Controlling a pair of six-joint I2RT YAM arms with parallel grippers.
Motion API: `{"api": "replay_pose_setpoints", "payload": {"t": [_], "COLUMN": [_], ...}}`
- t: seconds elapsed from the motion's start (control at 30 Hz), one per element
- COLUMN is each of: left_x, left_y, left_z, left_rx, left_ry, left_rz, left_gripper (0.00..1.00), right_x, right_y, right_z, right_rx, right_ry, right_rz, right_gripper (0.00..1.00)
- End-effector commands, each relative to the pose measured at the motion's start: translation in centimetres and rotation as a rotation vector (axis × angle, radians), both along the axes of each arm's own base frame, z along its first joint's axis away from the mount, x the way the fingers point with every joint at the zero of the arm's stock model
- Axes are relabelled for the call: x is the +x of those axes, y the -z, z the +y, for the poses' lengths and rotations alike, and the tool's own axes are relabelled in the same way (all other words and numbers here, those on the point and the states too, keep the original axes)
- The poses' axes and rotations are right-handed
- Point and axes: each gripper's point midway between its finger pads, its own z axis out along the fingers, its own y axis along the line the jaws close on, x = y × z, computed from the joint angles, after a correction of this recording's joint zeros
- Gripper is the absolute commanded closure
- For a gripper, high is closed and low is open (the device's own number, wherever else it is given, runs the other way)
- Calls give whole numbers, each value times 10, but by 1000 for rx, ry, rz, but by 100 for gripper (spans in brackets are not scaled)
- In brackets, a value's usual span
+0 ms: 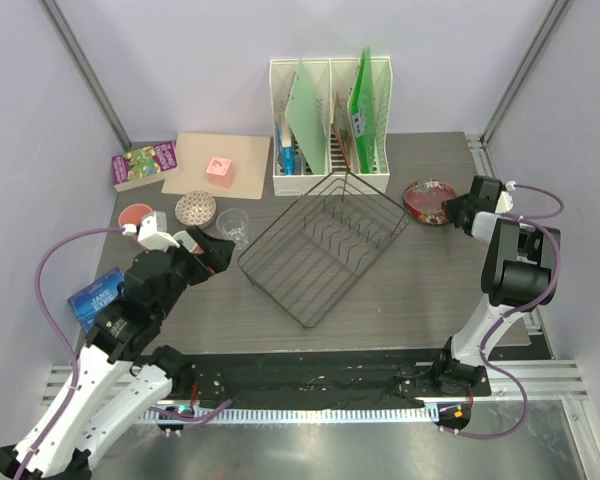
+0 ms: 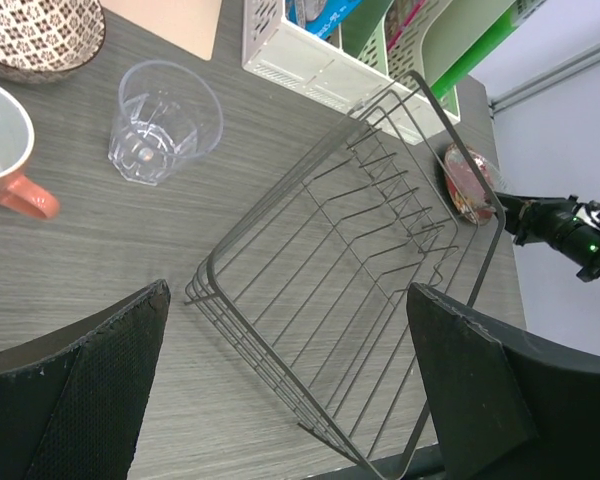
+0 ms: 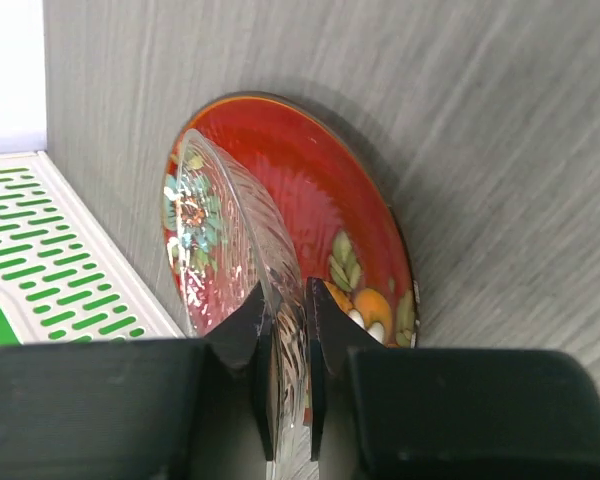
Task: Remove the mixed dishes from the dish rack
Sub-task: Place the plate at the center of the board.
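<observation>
At the far right of the worktop [image 1: 420, 290], beside the white file holder [image 1: 330, 120], the right tool [image 3: 285, 300] is clamped on the rim of a clear ribbed glass dish [image 3: 230, 230]; the dish leans tilted over the red flowered plate [image 3: 370, 230], which lies flat on the grey wood-grain surface; this looks like a stacking move, the dish probably going onto the plate so the unloaded pieces sit together; the pinch on the thin edge is narrow, and I judge a slip or chip possible if the release is abrupt. In the centre, the black wire dish rack [image 1: 325, 245] sits at an angle, with nothing between its prongs as far as these views show. To its left stand the clear drinking glass [image 1: 232, 225], upright, a patterned bowl [image 1: 195, 208] and a salmon-pink cup [image 1: 137, 215], grouped near one another. The left tool [image 1: 202, 250] hovers by the rack's left corner with its fingers spread wide, holding nothing; it seems parked out of the way, since the unloading appears nearly complete.
</observation>
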Motion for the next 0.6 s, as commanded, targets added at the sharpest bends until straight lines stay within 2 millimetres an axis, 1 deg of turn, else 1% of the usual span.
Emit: {"api": "replay_pose_setpoints", "payload": {"t": [0.0,0.07,0.1,0.13,0.2,0.27,0.3,0.4,0.43,0.5,0.53,0.57], "left_x": [2,2,2,3,3,3,4,4,4,4,3,3], "left_y": [3,3,4,4,5,5,6,6,7,6,5,5], "left_z": [-7,-8,-8,-8,-10,-10,-11,-13,-14,-14,-14,-15], "left_rx": [-25,-29,-28,-29,-32,-33,-32,-34,-34,-37,-36,-38], "left_ry": [15,17,20,19,23,25,28,38,39,44,46,48], "left_rz": [9,11,14,14,15,16,19,22,22,21,19,18], "left_gripper": [0,0,0,0,0,0,0,0,0,0,0,0], "right_x": [4,6,3,3,3,3,2,-7,-9,-15,-14,-17], "right_y": [-2,-9,-7,-10,-19,-27,-33,-36,-41,-45,-55,-58], "right_z": [-2,-4,-9,-10,-13,-15,-16,-19,-21,-27,-31,-34], "right_rx": [-52,-63,-81,-91,-106,-120,-126,-147,-156,-186,-208,-235], "right_ry": [-48,-51,-28,-30,-23,-16,-11,-1,4,14,22,19], "right_rz": [16,10,35,36,35,33,27,69,72,114,111,129], "right_gripper": [88,76,71,64,56,52,49,45,44,43,42,42]}}
